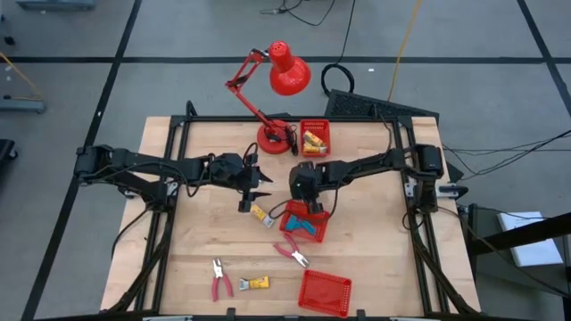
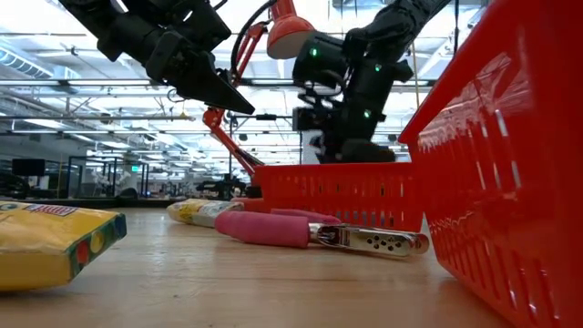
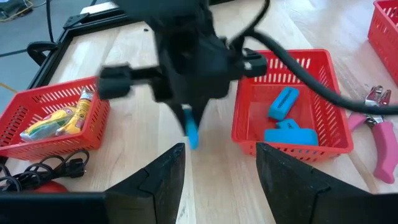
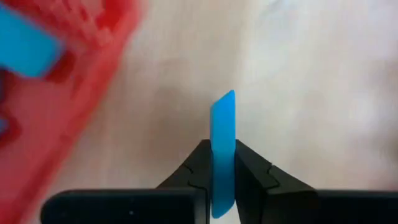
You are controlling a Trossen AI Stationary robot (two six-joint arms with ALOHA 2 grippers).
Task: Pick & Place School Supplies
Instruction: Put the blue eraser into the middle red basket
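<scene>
My right gripper [image 4: 222, 180] is shut on a light-blue eraser [image 4: 222, 134] and hangs just beyond the far-left rim of the middle red basket [image 1: 314, 234]. That basket holds three more blue erasers [image 3: 287, 118]. My left gripper [image 3: 221, 168] is open, raised above the table to the left of the right one, and touches nothing. A yellow tube [image 1: 261, 214] lies on the table below it. Red-handled pliers [image 1: 292, 252] lie near the middle basket. A second pair of pliers [image 1: 220, 279] and another yellow tube [image 1: 255, 283] lie by the near edge. My right gripper pinches the light-blue eraser between its two fingers [image 4: 249, 171], on the eraser's flat sides. The fingers come from above, pointing down. The eraser's free end [image 3: 192, 138] sticks out below the fingertips, lifted clear of the table.
A far red basket [image 1: 314, 135] holds yellow items, next to the red desk lamp's base [image 1: 275, 138] and its black cord [image 3: 43, 171]. A third red basket [image 1: 324, 292] sits at the near edge. Bare wood lies at the table's left.
</scene>
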